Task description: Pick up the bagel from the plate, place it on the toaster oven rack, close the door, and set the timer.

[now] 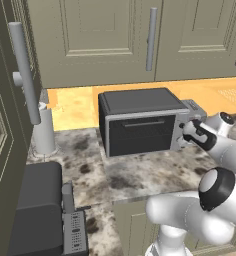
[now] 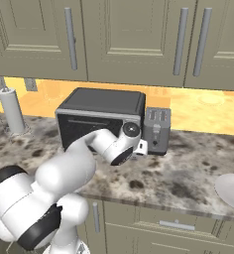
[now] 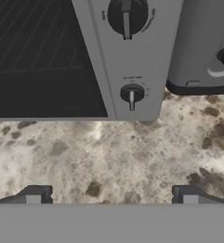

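The toaster oven (image 1: 140, 120) (image 2: 101, 111) stands on the marble counter with its dark door (image 1: 140, 135) (image 3: 38, 57) closed upright. Thin bars of the toaster oven rack (image 3: 33, 38) show faintly behind the door. The bagel is out of view. My gripper (image 1: 186, 134) (image 3: 111, 194) hovers low in front of the oven's grey knob panel (image 3: 128, 61), open with nothing between its fingertips. On that panel sit an upper knob (image 3: 126, 16) and a lower knob (image 3: 132, 94), both some way ahead of the gripper. Part of the white plate (image 2: 233, 191) shows at the right counter edge.
A silver slot toaster (image 2: 156, 129) (image 3: 204, 42) stands close to the oven's right side. A paper towel roll (image 1: 44, 130) (image 2: 12, 111) is at the back left. A dark rounded appliance (image 1: 40, 210) sits at the near left. Beige cabinet doors hang above.
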Controlling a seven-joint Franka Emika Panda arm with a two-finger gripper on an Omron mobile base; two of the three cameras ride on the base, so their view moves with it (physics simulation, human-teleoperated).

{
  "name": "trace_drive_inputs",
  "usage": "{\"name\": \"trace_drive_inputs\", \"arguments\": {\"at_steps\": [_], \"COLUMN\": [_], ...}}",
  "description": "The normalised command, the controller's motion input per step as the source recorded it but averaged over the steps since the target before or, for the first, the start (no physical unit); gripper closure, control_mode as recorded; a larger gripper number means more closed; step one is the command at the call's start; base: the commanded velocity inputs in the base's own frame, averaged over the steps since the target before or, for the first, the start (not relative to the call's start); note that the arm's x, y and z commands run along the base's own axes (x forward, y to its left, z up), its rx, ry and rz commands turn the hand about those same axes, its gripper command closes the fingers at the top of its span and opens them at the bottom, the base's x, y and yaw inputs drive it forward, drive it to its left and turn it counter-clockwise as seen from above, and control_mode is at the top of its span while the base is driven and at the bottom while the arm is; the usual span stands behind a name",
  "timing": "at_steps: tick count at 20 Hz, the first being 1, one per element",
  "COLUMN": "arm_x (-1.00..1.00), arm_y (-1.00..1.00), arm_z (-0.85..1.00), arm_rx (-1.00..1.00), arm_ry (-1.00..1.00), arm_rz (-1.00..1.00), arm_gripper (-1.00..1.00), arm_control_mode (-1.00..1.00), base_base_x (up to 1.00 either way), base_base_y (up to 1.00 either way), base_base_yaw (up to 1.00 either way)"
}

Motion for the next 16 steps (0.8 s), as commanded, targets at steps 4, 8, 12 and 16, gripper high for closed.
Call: {"name": "trace_drive_inputs", "arguments": {"at_steps": [4,8,12,16], "arm_x": [0.28,0.31,0.25,0.2], "arm_y": [-0.01,-0.01,-0.05,-0.11], "arm_z": [0.0,0.0,0.0,0.0], "arm_rx": [0.0,0.0,0.0,0.0], "arm_ry": [-0.01,0.0,0.0,0.0], "arm_rz": [0.0,0.0,0.0,0.01], "arm_gripper": [-1.0,-1.0,-1.0,-1.0], "arm_control_mode": [-1.0,-1.0,-1.0,-1.0], "base_base_x": [0.0,0.0,0.0,0.0], "base_base_y": [0.0,0.0,0.0,0.0], "base_base_yaw": [0.0,0.0,0.0,0.0]}}
